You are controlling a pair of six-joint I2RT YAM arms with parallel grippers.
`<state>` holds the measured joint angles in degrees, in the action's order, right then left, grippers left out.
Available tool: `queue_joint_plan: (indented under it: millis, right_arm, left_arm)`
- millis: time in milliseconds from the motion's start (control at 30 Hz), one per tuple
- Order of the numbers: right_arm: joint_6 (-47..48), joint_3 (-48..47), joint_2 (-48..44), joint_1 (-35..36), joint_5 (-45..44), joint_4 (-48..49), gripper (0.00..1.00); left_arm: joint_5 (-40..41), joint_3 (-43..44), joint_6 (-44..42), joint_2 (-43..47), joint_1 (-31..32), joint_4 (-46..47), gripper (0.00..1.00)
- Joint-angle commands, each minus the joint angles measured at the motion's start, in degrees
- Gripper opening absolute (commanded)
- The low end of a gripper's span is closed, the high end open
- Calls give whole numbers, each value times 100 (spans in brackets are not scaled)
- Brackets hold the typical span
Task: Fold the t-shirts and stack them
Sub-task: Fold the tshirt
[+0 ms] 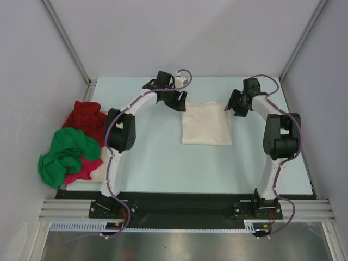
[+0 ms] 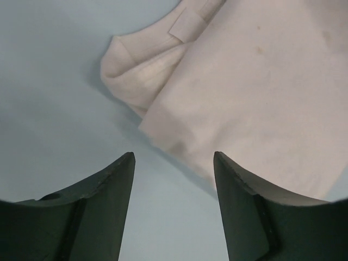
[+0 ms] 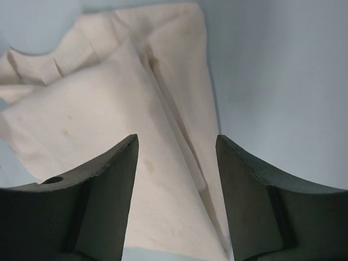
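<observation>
left gripper (image 2: 174,155) jaws apart | right gripper (image 3: 176,137) jaws apart | cream-white t-shirt (image 1: 206,124) folded | tag (image 2: 182,25) writing unreadable

Near table (image 1: 157,163) open — shirt heap (image 1: 70,149) blocks left

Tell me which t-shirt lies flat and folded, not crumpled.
The cream-white t-shirt, at mid-table. The dark red, bright green and magenta-pink ones lie crumpled in a heap at the left.
</observation>
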<state>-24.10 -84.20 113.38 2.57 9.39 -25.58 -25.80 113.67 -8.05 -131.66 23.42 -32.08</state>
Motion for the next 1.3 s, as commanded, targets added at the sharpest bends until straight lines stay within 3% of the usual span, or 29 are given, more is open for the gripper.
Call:
queue_joint_plan:
  millis: [0,167,267,400,467,533,600,633,967,1267]
  right_arm:
    - [195,-709,447,103,46,273,63]
    - [204,-1176,860,209,37,326,56]
    - [169,-1449,1168,218,89,335,50]
    - [169,-1731,1397,253,116,282,41]
    - [169,-1845,1485,253,90,212,28]
    - [160,-1854,1459,227,63,212,13]
    - [116,-1837,1380,218,-50,177,1]
    - [107,-1828,1266,218,-112,150,0]
    - [-121,-862,194,78,-526,659,0]
    - [-244,-755,324,-116,-561,818,0]
  left_arm:
    - [-250,612,462,-465,-22,-35,64]
    - [-285,1034,489,-808,66,8,58]
    - [-311,1114,507,-888,101,35,49]
    - [-399,1114,542,-941,110,96,30]
    - [-434,1114,542,-932,101,131,20]
    - [-434,1131,551,-923,110,166,1]
    - [-434,1166,568,-854,110,201,0]
    - [-434,1167,594,-818,110,228,0]
    - [-259,1131,384,-308,277,430,0]
    - [92,1508,682,-738,295,782,0]
